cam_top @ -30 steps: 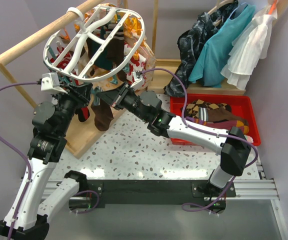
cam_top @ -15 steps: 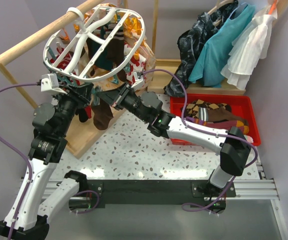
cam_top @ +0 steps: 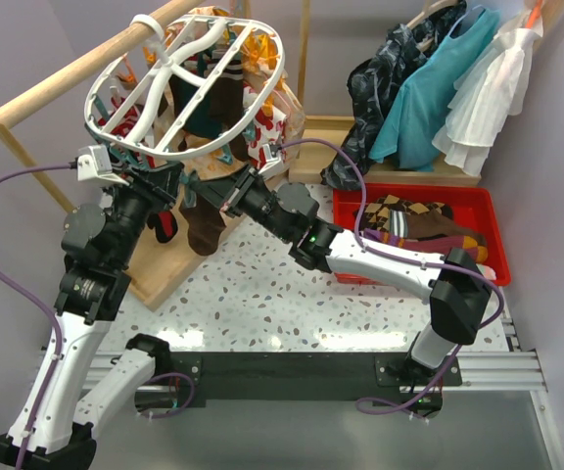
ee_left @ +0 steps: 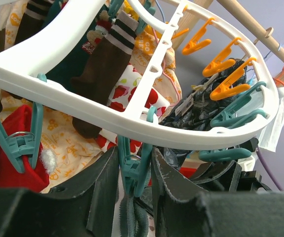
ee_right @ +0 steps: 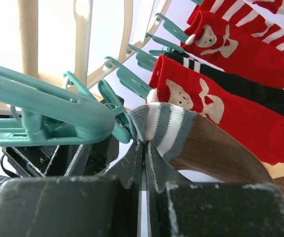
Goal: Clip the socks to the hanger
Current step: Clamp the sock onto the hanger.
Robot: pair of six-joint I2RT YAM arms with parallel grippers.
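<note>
The white oval hanger [cam_top: 282,73] hangs from a wooden rail, with several socks clipped under it. In the left wrist view my left gripper [ee_left: 134,182] is shut on a teal clip [ee_left: 132,168] just below the hanger rim [ee_left: 132,123], its fingers pressing the clip's handles. My right gripper [ee_right: 144,153] is shut on the grey-and-white striped cuff of a brown sock [ee_right: 216,153], and the cuff touches the tip of a teal clip [ee_right: 58,108]. From above, both grippers [cam_top: 174,181] [cam_top: 221,191] meet under the hanger's near rim and the brown sock [cam_top: 204,230] dangles below.
Red bear-print socks [ee_right: 206,98] hang beside the held one. A red bin [cam_top: 488,211] with more socks sits at the right. Teal and white dresses [cam_top: 458,88] and a dark garment [cam_top: 370,88] hang at the back right. The wooden rail [cam_top: 57,88] slants at the left.
Both arms have stayed in place under the hanger, the brown sock with them. Both grips are unchanged.
</note>
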